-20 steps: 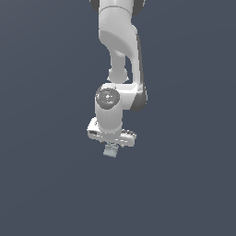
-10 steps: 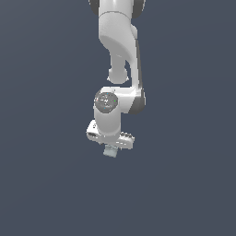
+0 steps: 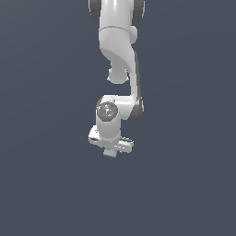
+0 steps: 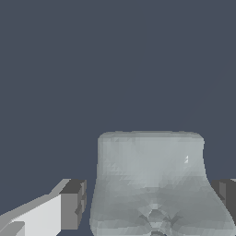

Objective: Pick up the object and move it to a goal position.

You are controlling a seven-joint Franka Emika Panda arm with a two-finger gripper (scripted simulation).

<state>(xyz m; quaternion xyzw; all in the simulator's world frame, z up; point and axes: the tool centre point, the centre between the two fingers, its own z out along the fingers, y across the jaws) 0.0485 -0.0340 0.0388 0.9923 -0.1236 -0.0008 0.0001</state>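
Observation:
The object [image 3: 110, 153] is a small pale grey-green block. In the exterior view it pokes out just below the white gripper [image 3: 110, 151], which hangs from the arm in mid-picture. In the wrist view the object [image 4: 150, 184] sits between the two dark finger pads [image 4: 73, 205], with a gap at its left side. The gripper is open around the object, which rests on the flat dark grey-blue surface.
The white arm [image 3: 120, 69] comes down from the top of the exterior view. A plain dark grey-blue ground [image 3: 46, 184] lies all around, with no other object or marker showing.
The gripper has moved slightly down over the object. The arm's upper links have shifted with it.

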